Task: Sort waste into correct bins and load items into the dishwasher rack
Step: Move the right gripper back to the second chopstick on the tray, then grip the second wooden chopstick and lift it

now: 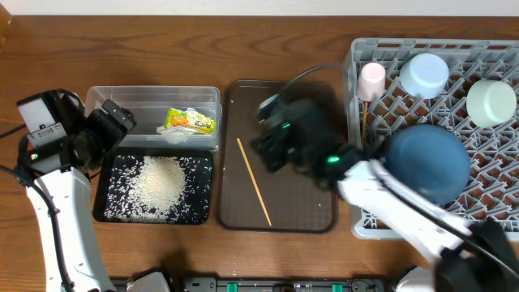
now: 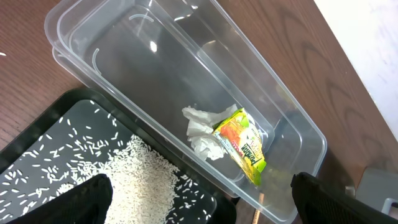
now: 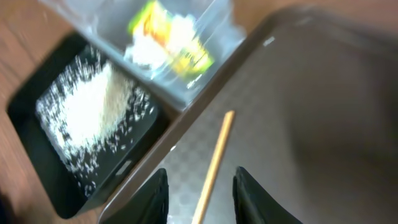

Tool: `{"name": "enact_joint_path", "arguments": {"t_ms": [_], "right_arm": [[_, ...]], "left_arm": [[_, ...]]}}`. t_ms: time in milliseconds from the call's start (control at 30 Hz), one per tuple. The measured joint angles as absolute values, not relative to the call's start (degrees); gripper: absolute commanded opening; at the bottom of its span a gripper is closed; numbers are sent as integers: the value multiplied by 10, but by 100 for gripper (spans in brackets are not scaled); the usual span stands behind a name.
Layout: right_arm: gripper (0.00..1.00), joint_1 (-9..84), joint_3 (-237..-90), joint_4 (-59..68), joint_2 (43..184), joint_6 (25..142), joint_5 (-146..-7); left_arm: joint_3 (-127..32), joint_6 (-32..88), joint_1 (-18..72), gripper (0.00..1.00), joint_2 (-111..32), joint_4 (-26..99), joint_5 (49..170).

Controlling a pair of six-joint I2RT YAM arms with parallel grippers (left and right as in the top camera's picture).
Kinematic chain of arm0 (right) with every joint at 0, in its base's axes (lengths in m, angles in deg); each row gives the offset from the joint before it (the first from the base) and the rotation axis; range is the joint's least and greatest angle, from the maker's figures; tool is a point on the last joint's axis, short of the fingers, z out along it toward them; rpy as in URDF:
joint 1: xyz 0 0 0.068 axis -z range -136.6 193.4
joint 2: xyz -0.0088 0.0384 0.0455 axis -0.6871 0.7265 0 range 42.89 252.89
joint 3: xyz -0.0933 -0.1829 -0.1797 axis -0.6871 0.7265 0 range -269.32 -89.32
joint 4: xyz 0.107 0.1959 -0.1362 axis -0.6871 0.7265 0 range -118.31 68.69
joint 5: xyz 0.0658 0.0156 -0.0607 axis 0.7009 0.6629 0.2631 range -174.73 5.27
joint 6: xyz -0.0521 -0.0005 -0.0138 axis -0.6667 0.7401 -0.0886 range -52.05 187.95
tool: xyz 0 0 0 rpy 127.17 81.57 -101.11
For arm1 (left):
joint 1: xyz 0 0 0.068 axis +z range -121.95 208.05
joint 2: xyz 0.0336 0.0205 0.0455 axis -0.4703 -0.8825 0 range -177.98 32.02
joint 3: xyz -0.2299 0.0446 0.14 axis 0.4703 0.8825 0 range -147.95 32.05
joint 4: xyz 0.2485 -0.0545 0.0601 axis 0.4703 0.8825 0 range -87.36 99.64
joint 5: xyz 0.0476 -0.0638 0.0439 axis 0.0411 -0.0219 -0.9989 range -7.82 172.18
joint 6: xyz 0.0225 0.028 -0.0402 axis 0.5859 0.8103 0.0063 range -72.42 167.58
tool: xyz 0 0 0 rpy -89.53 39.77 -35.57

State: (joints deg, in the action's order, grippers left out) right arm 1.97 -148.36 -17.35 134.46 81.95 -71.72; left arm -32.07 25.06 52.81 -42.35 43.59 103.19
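Left claw (image 2: pixel 202 190): it is held above the near edge of the clear tub (image 1: pixel 138 105) and the black tray (image 1: pixel 104 209). The 2 fingers are spread wide, and nothing is held between them.
Right claw (image 3: pixel 202 186): it is moving well above the brown serving tray (image 1: pixel 300 186). The 2 fingers are spread apart, with both above the chopstick (image 3: pixel 214 158). The chopstick is not pinched. This view is blurred.
Snack wrapper (image 2: pixel 242 143): the yellow-green wrapper is seen inside the clear tub, near 1 end.
White tissue (image 2: pixel 199 134): it is crumpled inside the same tub and touches the wrapper.
Rice grains (image 1: pixel 158 185): they are piled in the middle of the black tray, with loose grains scattered around the pile.
Bins: the tub and the black tray are set side by side, touching along their long edges.
Chopstick: 1 is laid at a slant on the brown serving tray.
Dishwasher rack (image 1: pixel 462 61): it is placed on the table (image 1: pixel 243 40) to the right of the brown tray.
In the rack: a pink cup (image 1: pixel 372 79), a light blue bowl (image 1: pixel 425 73), a pale green bowl (image 1: pixel 491 103) and a dark blue bowl (image 1: pixel 428 162) are seen.
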Motion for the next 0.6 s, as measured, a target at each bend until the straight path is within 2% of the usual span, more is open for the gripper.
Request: {"name": "enact_joint_path", "arguments": {"t_ms": [267, 600], "right_arm": [[34, -52, -1484, -207, 1476, 805, -770], [32, -55, -1483, -202, 1519, 788, -810]], "left_arm": [[-321, 251, 528, 95, -424, 436, 1032], [-321, 251, 528, 95, -424, 436, 1032]]}}
